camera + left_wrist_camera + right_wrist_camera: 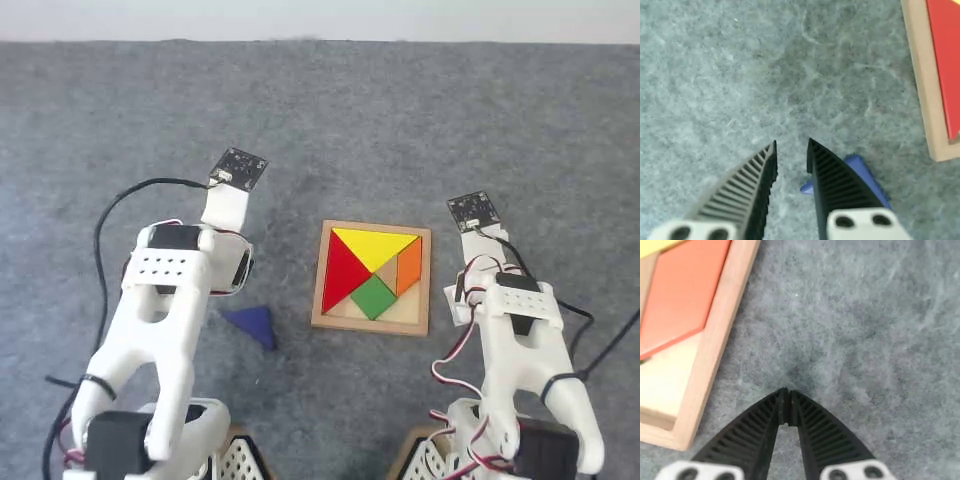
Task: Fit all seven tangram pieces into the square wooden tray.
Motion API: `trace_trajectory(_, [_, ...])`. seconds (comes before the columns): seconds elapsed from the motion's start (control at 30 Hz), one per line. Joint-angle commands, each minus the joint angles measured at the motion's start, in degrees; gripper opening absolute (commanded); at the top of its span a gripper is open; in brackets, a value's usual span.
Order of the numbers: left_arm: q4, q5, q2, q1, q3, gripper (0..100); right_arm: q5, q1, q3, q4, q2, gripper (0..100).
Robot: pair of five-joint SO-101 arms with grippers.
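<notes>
Two grippers, one tray, one loose piece on our list.

Left gripper [791,145]: jaws slightly parted, holding nothing, tips low over grey carpet [740,75]. The blue triangle [862,167] lies just beside its tray-side finger and partly under it, not between the jaws.

Right gripper [787,392]: jaws closed together, empty, near the outer rim of the wooden tray [725,335].

Tray contents, off to the left gripper's tray side: yellow triangle [375,245], red triangle [345,275], green square [374,296], orange piece [409,268]. Pale patches remain; we cannot tell whether these are bare floor or wood-coloured pieces.

Risks, as we judge them: closing now would pinch carpet or push the blue triangle aside, since it sits outside the gap. A flat piece on fibres offers little edge and may slip. Lowered askew, it could ride on the rim or disturb seated pieces.
</notes>
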Motion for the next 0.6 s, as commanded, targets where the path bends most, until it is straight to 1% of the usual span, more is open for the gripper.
trace_trajectory(0.0, [-1.0, 0.6, -2.7, 0.0, -0.5, 10, 0.3, 0.0, -2.2, -0.7, 0.0, 0.8])
trace_trajectory(0.33, [-0.6, 0.6, -2.7, 0.2, -0.4, 10, 0.3, 0.0, -2.2, -0.7, 0.0, 0.8])
trace_trajectory(0.47, [5.6, 0.4, -3.5, 1.1, -1.7, 10, 0.3, 0.0, -1.4, -1.2, -0.4, 0.8])
trace_trajectory(0.57, [10.9, -0.4, -5.7, 5.0, -2.2, 10, 0.3, 0.0, -1.4, -1.2, -0.4, 0.8])
